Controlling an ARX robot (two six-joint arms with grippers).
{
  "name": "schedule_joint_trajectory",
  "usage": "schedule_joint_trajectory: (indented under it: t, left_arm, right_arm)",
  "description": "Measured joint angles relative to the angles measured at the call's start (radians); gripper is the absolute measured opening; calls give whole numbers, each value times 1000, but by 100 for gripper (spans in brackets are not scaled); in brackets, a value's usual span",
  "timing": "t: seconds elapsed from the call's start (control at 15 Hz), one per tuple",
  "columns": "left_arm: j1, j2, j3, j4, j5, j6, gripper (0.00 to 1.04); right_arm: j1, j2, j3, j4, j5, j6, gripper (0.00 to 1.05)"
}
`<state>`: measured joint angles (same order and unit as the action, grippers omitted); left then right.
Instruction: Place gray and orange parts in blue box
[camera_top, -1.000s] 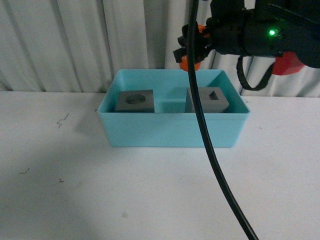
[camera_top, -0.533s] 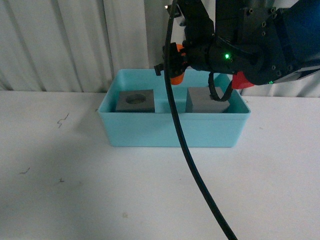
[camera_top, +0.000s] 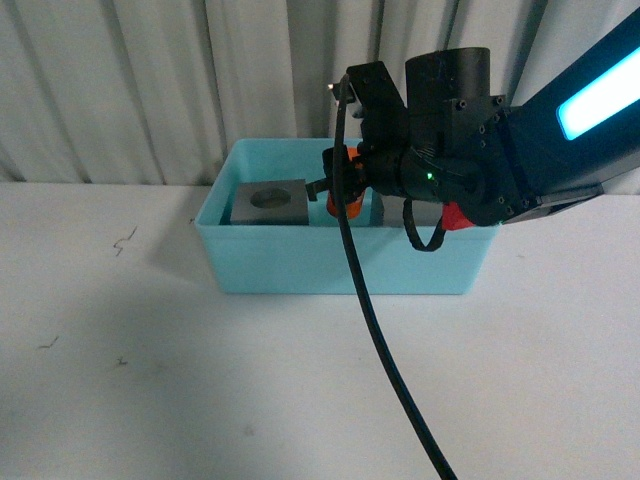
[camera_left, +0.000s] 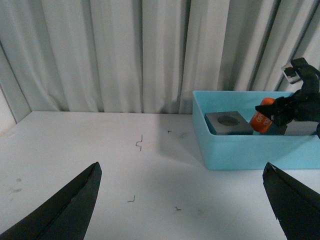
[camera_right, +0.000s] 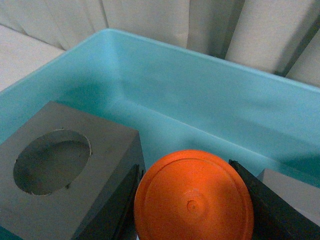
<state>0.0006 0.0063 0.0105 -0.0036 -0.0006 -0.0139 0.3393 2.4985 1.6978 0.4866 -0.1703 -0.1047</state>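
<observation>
The right gripper (camera_top: 338, 192) had its jaws clamped on the orange cylinder (camera_right: 194, 198), holding it low inside the blue box (camera_top: 300, 262) between the two gray cubes, the round-holed cube (camera_top: 270, 201) at its nine o'clock, likely so it would drop into the free gap. The left gripper (camera_left: 185, 200) waited over the bench (camera_top: 150, 380) with jaws spread and empty; no writing was legible on the cylinder

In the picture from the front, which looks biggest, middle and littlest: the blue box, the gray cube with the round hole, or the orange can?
1. The blue box, biggest by far.
2. The gray cube with the round hole.
3. The orange can, littlest, though the right gripper holding it hides part of it.
</observation>
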Motion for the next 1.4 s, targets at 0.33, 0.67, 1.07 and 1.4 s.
schedule_joint_trajectory:
  t: [0.33, 0.67, 1.07, 1.4]
  left_arm:
    - [0, 0, 0, 0, 0, 0, 98]
    - [0, 0, 0, 0, 0, 0, 98]
    - [0, 0, 0, 0, 0, 0, 98]
    - [0, 0, 0, 0, 0, 0, 98]
  right_arm:
    - [0, 42, 37, -21, 0, 22, 47]
    - [0, 50, 39, -26, 1, 27, 52]
    - [-19, -18, -84, 80, 9, 27, 98]
    - [-115, -487, -576, 322, -27, -79, 98]
